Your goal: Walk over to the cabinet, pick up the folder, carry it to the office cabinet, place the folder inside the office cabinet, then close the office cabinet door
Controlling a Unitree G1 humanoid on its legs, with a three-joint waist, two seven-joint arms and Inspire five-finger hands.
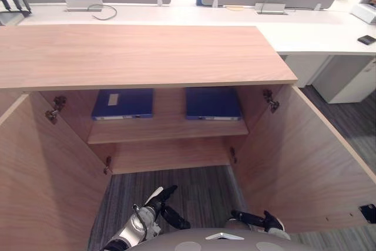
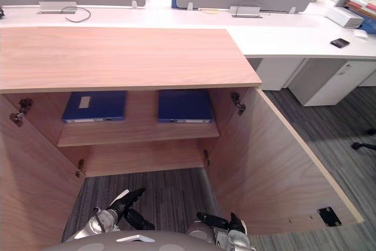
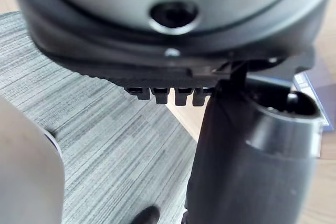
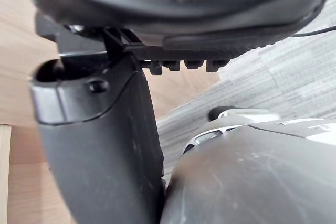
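Note:
Two blue folders lie flat on the upper shelf of an open wooden cabinet [image 1: 135,57]: one on the left [image 1: 123,104] with a pale label, one on the right [image 1: 212,103]. Both cabinet doors stand swung out toward me. My left hand [image 1: 158,201] hangs low in front of the cabinet's opening, fingers relaxed and holding nothing. My right hand [image 1: 258,220] hangs beside it, near the right door, fingers straight and empty. Both hands are well below the shelf and apart from the folders. A corner of a blue folder [image 3: 315,85] shows past the left hand's thumb.
The left door [image 1: 41,174] and right door [image 1: 305,157] flank the opening. Grey carpet [image 1: 188,192] runs under the cabinet. Behind stands a white desk [image 1: 305,30] with grey screens, a cable and a small black device [image 1: 366,40]. A white pedestal [image 1: 352,77] stands at right.

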